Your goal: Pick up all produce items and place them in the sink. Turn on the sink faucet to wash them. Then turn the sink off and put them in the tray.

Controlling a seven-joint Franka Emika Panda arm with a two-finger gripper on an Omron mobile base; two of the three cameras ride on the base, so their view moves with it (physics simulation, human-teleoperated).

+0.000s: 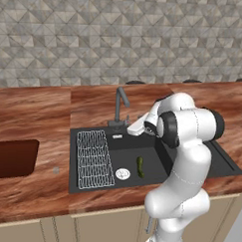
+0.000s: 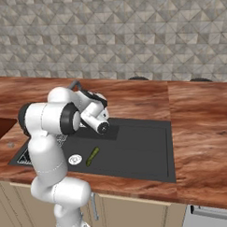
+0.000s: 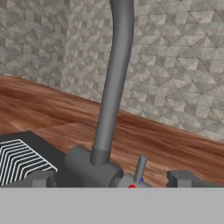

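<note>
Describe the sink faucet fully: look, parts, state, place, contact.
The sink faucet is slim, dark grey and metal-looking: an upright stem with a short angled spout over the black sink, rising from a stubby base with a small lever beside it. No water shows. It stands at the basin's back edge. The open tool is close to its base, not touching.
</note>
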